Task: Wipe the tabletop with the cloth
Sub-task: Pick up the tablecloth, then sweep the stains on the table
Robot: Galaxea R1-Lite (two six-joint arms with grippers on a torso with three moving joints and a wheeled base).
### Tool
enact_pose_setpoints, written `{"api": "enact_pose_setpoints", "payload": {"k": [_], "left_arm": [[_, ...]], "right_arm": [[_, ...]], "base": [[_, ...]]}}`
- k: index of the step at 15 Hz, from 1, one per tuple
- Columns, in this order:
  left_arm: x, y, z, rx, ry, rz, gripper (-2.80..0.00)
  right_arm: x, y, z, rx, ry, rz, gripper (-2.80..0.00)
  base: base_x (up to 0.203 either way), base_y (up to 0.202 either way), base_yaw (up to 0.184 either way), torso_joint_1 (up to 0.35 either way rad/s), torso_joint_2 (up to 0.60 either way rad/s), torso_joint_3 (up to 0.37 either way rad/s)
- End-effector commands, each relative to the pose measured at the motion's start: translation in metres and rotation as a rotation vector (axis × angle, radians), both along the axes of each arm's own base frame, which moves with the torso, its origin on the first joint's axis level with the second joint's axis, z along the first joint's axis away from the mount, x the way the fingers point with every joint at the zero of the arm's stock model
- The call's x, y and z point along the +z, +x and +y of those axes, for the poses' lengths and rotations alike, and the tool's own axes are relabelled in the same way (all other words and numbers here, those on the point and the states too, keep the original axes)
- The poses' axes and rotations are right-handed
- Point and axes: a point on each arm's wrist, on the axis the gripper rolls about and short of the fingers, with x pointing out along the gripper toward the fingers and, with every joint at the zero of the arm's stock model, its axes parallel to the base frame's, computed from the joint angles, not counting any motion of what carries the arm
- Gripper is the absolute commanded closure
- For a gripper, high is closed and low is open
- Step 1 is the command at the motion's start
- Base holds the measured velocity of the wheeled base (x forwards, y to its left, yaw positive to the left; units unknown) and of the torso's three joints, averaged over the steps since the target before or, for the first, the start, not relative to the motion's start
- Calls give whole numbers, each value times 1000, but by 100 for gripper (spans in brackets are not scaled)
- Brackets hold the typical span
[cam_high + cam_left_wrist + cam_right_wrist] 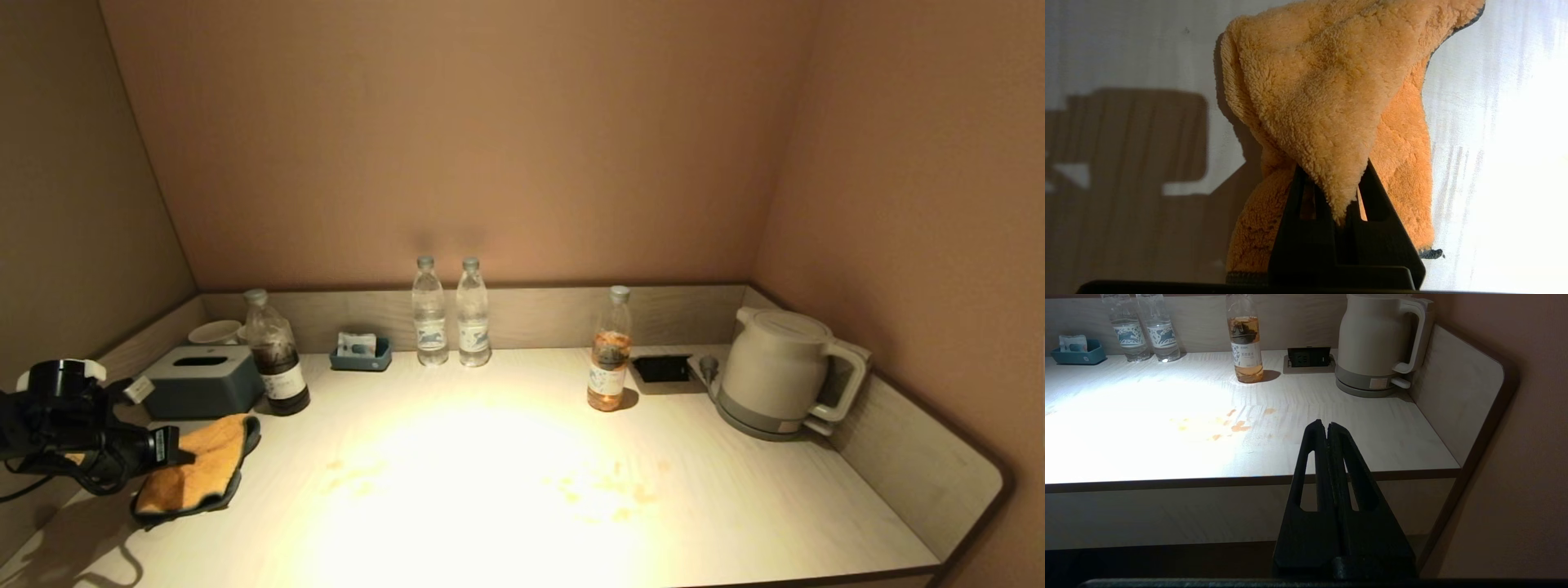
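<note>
The orange fuzzy cloth (200, 469) with a dark edge lies at the left of the pale wood-grain tabletop (506, 523). My left gripper (167, 447) is at the cloth's left side, shut on a fold of it. In the left wrist view the cloth (1327, 94) rises in a peak pinched between the black fingers (1298, 212), the gripper (1337, 192) being closed around it. Orange stains (608, 490) spot the table's middle right, with fainter ones (351, 478) to the left. My right gripper (1327, 426) is shut and empty, held before the table's front edge; the head view does not show it.
Along the back stand a blue-grey tissue box (200, 380), a dark-liquid bottle (276, 355), a small blue tray (361, 353), two water bottles (451, 314), an orange-drink bottle (610, 351), a black socket panel (661, 369) and a beige kettle (780, 371). A raised rim (922, 465) borders the right.
</note>
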Motion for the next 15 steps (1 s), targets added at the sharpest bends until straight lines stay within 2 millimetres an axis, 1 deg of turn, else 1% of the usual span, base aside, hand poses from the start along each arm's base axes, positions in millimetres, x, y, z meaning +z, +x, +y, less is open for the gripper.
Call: {"api": "enact_pose_setpoints", "payload": {"k": [1, 3, 4, 5, 6, 7, 8, 9, 10, 11, 13, 15], "left_arm": [[22, -5, -2, -9, 15, -48, 0], [50, -12, -11, -23, 28, -107, 0], [59, -13, -16, -28, 26, -126, 0], [77, -16, -23, -31, 27, -170, 0], [98, -20, -32, -36, 19, -221, 0], [114, -21, -47, -52, -2, -260, 0], [122, -20, -61, -66, -30, -274, 0], [124, -21, -67, -64, -49, -274, 0], [127, -21, -79, -71, -78, -272, 0], [128, -19, -95, -83, -114, -263, 0], [126, -16, -133, -135, -169, -232, 0], [106, -4, -148, -121, -139, -178, 0]], "right_arm": [[0, 0, 0, 1, 0, -1, 0], [0, 0, 0, 1, 0, -1, 0], [0, 0, 0, 1, 0, -1, 0], [0, 0, 0, 1, 0, -1, 0], [0, 0, 0, 1, 0, -2, 0], [0, 0, 0, 1, 0, -1, 0], [0, 0, 0, 1, 0, -3, 0], [0, 0, 0, 1, 0, -1, 0], [0, 0, 0, 1, 0, -1, 0], [0, 0, 0, 1, 0, -1, 0], [0, 0, 0, 1, 0, -1, 0], [0, 0, 0, 1, 0, -1, 0]], "base": [[0, 0, 0, 0, 0, 0], [0, 0, 0, 0, 0, 0], [0, 0, 0, 0, 0, 0], [0, 0, 0, 0, 0, 0], [0, 0, 0, 0, 0, 0], [0, 0, 0, 0, 0, 0], [0, 0, 0, 0, 0, 0], [0, 0, 0, 0, 0, 0], [0, 0, 0, 0, 0, 0], [0, 0, 0, 0, 0, 0], [0, 0, 0, 0, 0, 0], [0, 0, 0, 0, 0, 0]]}}
